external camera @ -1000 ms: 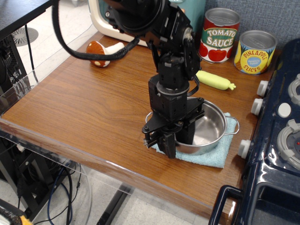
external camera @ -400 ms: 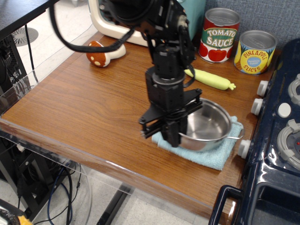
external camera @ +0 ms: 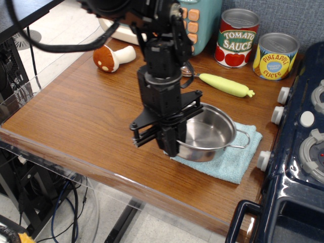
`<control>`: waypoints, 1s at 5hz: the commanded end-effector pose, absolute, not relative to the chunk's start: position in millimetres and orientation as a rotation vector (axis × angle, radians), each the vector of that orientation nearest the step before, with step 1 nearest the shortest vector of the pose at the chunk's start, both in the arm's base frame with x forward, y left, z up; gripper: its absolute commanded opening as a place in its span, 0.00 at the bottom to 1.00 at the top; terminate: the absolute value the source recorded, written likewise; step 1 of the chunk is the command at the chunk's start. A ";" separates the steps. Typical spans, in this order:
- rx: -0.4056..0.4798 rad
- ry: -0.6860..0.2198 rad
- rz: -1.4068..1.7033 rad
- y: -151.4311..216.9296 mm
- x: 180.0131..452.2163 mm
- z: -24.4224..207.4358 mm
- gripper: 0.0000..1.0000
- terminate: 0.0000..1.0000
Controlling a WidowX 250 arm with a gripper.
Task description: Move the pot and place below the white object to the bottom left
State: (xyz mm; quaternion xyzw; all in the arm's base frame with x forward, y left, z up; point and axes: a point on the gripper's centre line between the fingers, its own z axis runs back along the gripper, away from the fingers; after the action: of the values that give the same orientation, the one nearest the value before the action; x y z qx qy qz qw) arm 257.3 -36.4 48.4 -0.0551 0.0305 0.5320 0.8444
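The shiny steel pot [external camera: 210, 132] is held tilted, its left rim lifted, over the left part of a light blue cloth [external camera: 238, 157]. My black gripper [external camera: 172, 137] is shut on the pot's left rim and hides the near-left handle; the right wire handle sticks out over the cloth. The white object, a toy mushroom [external camera: 112, 56] with a white stem and spotted brown cap, lies on its side at the back left of the wooden table [external camera: 86, 116], well away from the pot.
A tomato sauce can [external camera: 238, 38] and a pineapple slices can [external camera: 276, 55] stand at the back right. A utensil with a yellow-green handle lies in front of them. A teal appliance [external camera: 200, 20] is behind my arm. A dark blue toy stove [external camera: 298, 152] borders the right.
My gripper has lifted the pot by its left rim and carried it leftward, so it now hangs partly off the cloth's left edge. The mushroom is more exposed.
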 end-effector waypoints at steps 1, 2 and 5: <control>-0.226 -0.054 1.345 31.0 251.6 77.3 0.00 0.00; -0.258 -0.106 1.520 76.6 245.5 79.0 0.00 0.00; -0.130 -0.183 1.823 155.7 262.2 55.0 0.00 0.00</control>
State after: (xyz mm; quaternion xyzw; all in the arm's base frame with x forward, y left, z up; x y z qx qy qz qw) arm 267.7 152.6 40.6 -0.0460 -0.0558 0.7886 0.6107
